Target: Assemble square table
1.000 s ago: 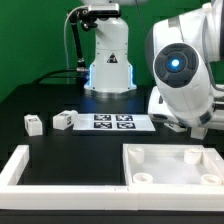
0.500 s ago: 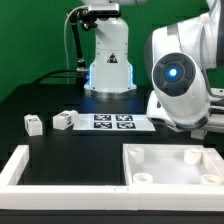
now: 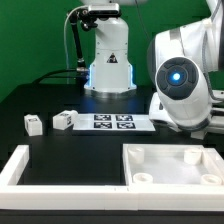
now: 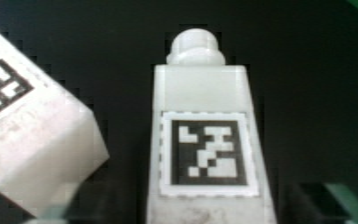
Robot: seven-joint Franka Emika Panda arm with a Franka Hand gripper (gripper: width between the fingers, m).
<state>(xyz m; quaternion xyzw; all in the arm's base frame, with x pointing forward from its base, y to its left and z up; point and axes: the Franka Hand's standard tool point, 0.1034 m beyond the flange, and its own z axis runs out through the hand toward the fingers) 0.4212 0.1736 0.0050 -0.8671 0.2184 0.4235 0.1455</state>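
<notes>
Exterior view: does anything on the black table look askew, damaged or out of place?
Nothing stands out. The large white plastic square slab lies flat, sockets up; a small white tagged leg block and a second one sit loose to the exterior view's left of the marker board. No part looks broken or spilled.

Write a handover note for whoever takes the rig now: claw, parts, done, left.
Claw: close above a tagged leg, with a second tagged white part tilted beside it. It is partly open; cannot tell if it is moving.
Parts: square tabletop lies sockets up. Two leg blocks sit by the marker board.
Done: nothing fitted; the sockets that show are empty.
Left: grasp the leg, fit every leg.
</notes>
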